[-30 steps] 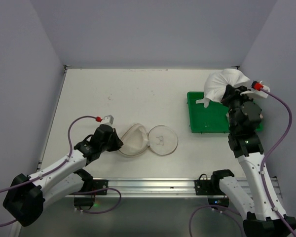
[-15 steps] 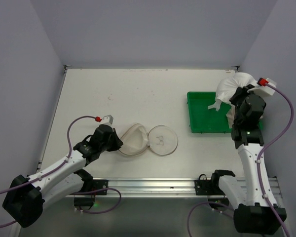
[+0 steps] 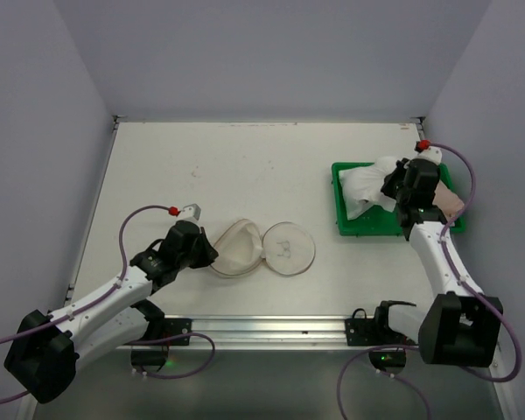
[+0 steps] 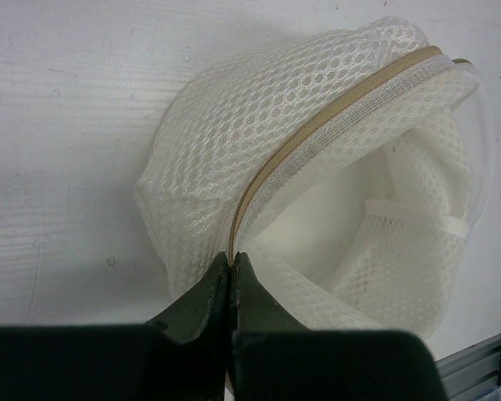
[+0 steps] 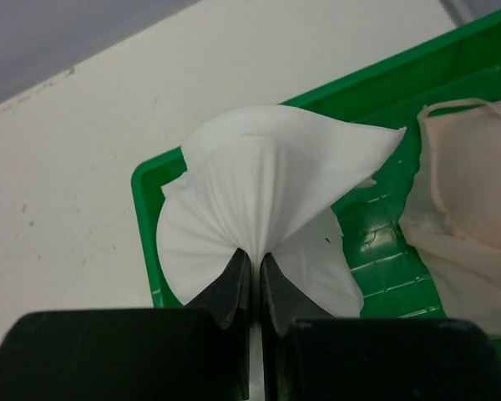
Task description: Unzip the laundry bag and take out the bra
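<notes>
Bra [image 3: 363, 185]: bunched white fabric, fanned out from the right claw [image 5: 255, 259] over the left half of the green tray [image 3: 337, 203]; whether it touched the tray floor could not be told.
Right claw: pinched narrow on the bra's fold.
Next move, judged: a release, as the tray lay directly below with nothing between.
Beside: a beige garment [image 5: 468, 167] in the tray's right part.
Laundry bag [image 3: 236, 248]: unzipped on the desk [image 3: 227, 166], lid [image 3: 284, 248] flipped right, well apart from the tray.
Left claw [image 4: 234, 259]: clamped on the bag's zip rim [image 4: 334, 109].
</notes>
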